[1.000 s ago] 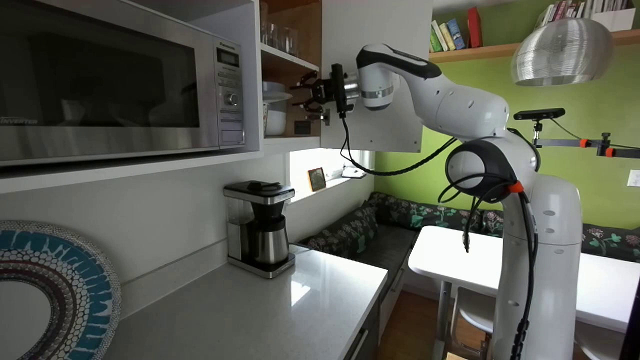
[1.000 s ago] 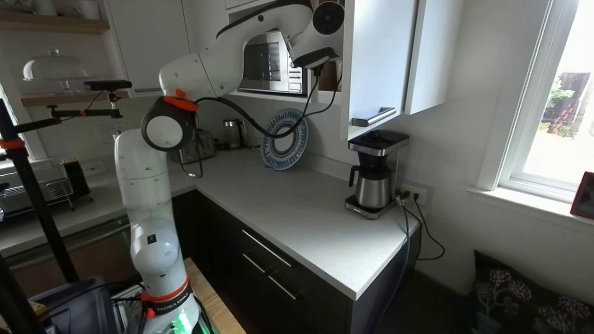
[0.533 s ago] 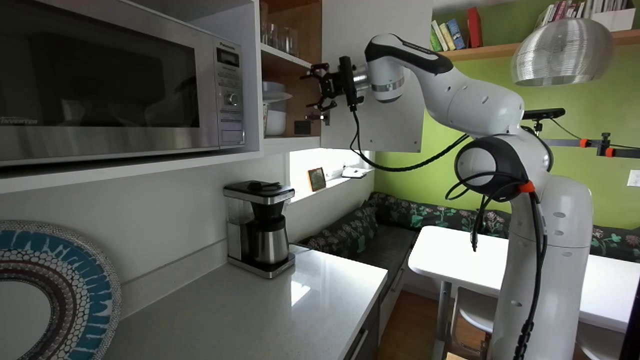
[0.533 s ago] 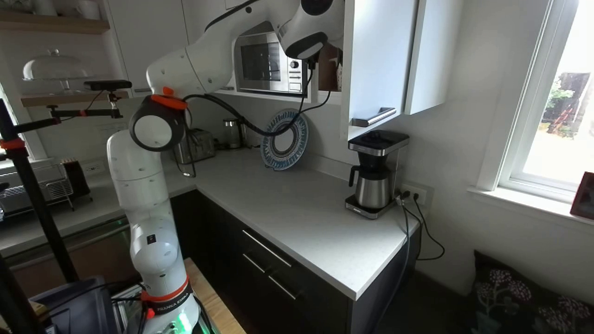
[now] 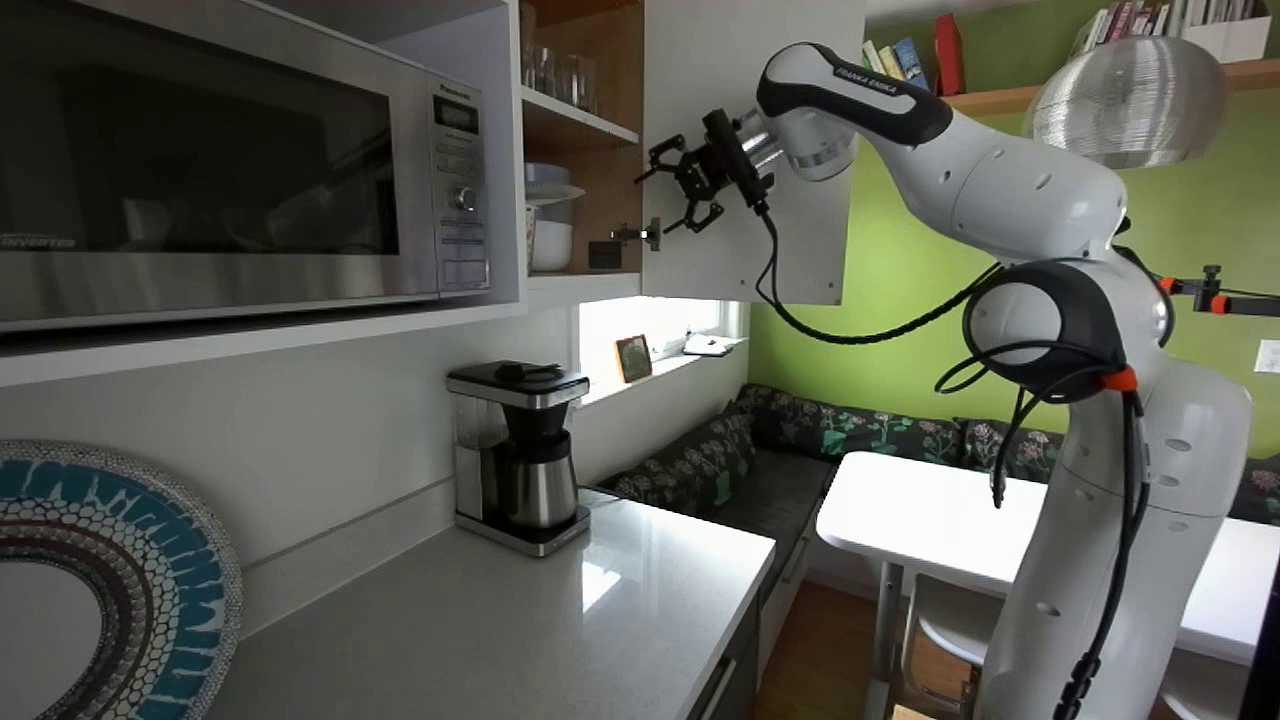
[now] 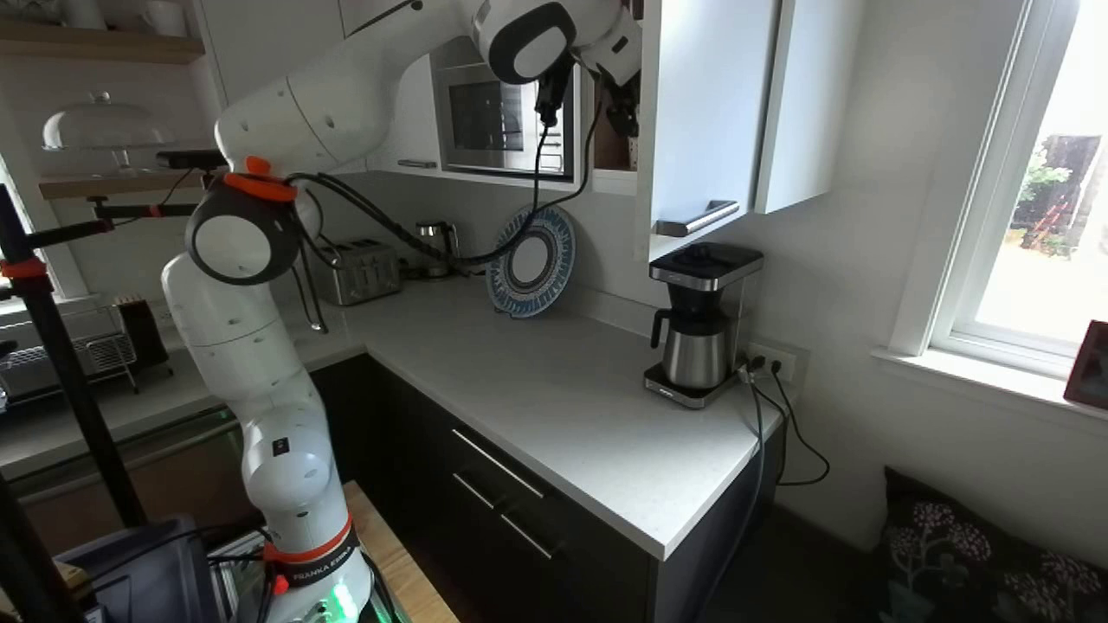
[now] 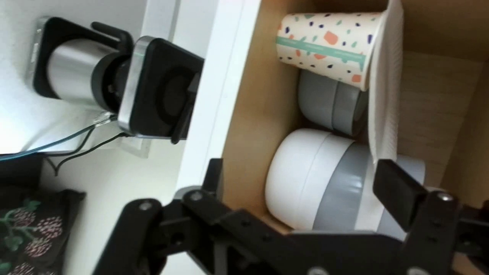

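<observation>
While the gripper [image 5: 654, 206] hangs at the mouth of an open cabinet [image 5: 585, 285], its two black fingers stand wide apart, one above the other, gripping nothing. A stack of bowls [image 7: 340, 187] stands upright inside, ahead of the fingertips and apart from them, its height running roughly with their opening. A white plate [image 7: 386, 88] overlaps it in the wrist view; whether they touch is hard to tell.

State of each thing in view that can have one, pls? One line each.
Gripper: open, holding nothing
Cabinet door: open
Patterned cup: upright
Bowls: stacked
White dish: roughly level by the cup's rim, contact unclear
Microwave: door shut
Coffee maker: upright; on or off, can't tell
Carafe: seated in the coffee maker
Drawers: shut
Decorated plate: propped on edge
Base light: lit green
</observation>
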`<action>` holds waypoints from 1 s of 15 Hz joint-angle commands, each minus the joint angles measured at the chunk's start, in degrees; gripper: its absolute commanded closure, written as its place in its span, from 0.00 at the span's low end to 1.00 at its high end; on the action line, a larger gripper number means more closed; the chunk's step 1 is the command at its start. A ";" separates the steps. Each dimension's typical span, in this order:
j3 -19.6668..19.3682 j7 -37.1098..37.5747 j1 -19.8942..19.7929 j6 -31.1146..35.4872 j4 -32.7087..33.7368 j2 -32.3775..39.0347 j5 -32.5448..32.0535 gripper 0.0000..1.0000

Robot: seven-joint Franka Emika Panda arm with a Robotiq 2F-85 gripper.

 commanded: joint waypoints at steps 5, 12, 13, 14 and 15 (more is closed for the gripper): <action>0.53 -7.53 -2.54 -13.89 -5.31 -10.57 -20.94 0.00; 0.60 -23.86 -3.85 -23.18 -5.23 -15.57 -35.98 0.00; 0.42 -26.21 -3.80 -24.10 -4.70 -15.74 -38.39 0.00; 0.54 -28.37 -3.94 -25.08 -4.44 -16.15 -40.89 0.00; 0.56 -30.75 -4.01 -25.53 -4.91 -16.73 -43.31 0.00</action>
